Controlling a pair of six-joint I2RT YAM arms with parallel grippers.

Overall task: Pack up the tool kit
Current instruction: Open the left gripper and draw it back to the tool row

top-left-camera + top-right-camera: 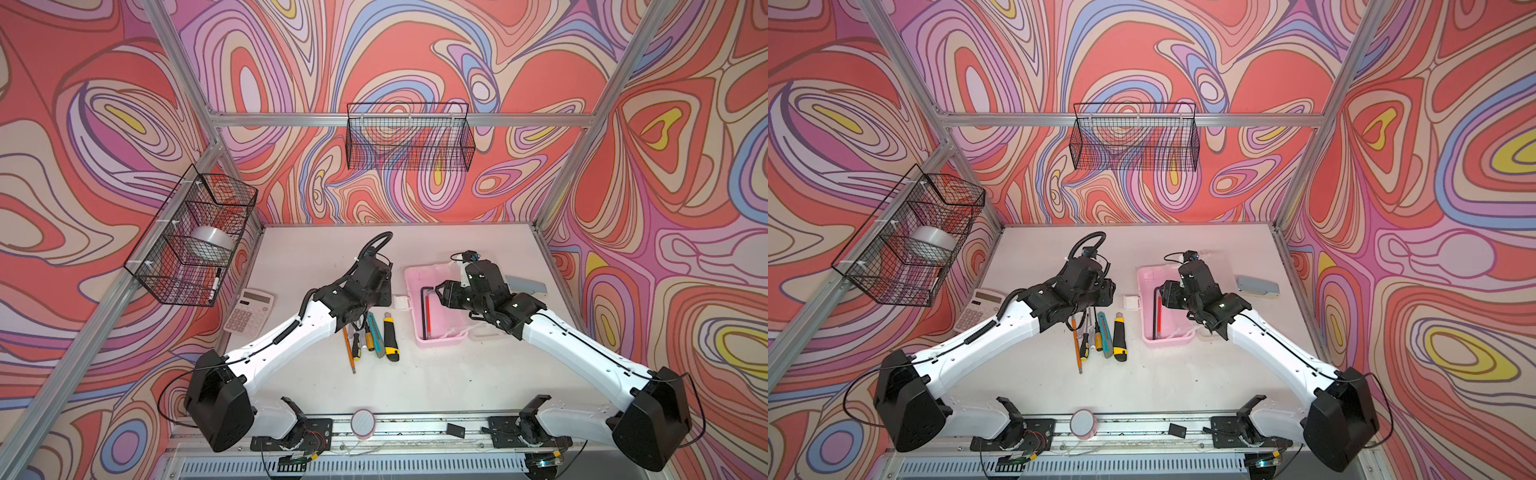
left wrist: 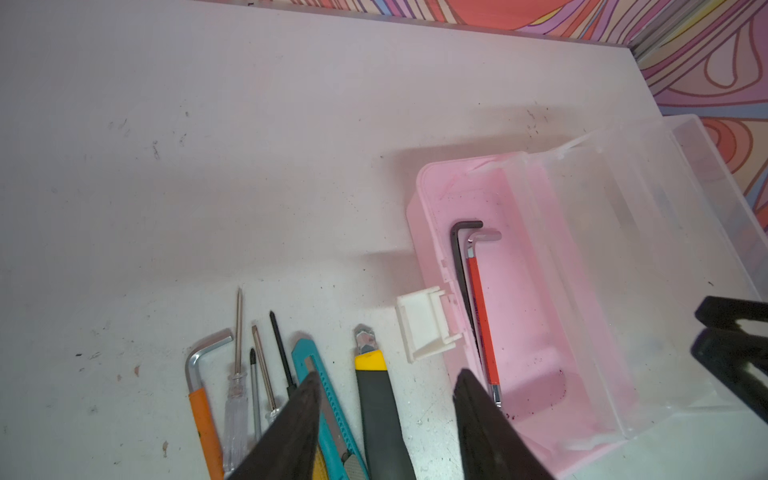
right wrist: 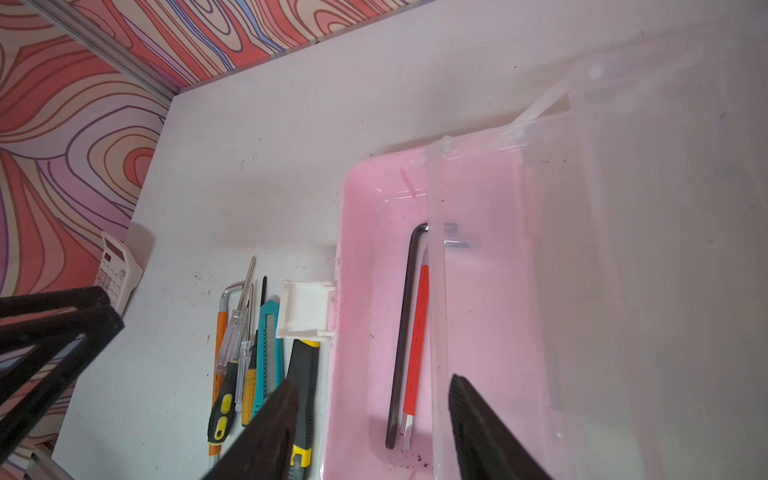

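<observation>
The pink tool box (image 1: pixel 415 282) (image 2: pixel 419 199) (image 3: pixel 345 216) stands with its clear lid (image 2: pixel 623 249) (image 3: pixel 623 249) swung back. A black hex key (image 2: pixel 459 266) (image 3: pixel 405 332) and a red-sleeved hex key (image 2: pixel 482 320) (image 3: pixel 417 340) lie inside. Left of the box is a row on the table: an orange-sleeved hex key (image 2: pixel 199 399), screwdrivers (image 2: pixel 237 374), a teal knife (image 2: pixel 307 353) and a black-and-yellow knife (image 1: pixel 390 336) (image 2: pixel 378 407). My left gripper (image 1: pixel 380 297) (image 2: pixel 386 380) hangs open over this row, holding nothing. My right gripper (image 1: pixel 441 292) (image 3: pixel 372 382) is open and empty over the box.
A white calculator (image 1: pixel 249 311) lies left of the left arm. A grey flat object (image 1: pixel 525 284) sits right of the box. A wire basket (image 1: pixel 191 237) with a tape roll hangs on the left wall, another basket (image 1: pixel 409 137) on the back wall. A round pink-rimmed disc (image 1: pixel 363 422) rests on the front rail.
</observation>
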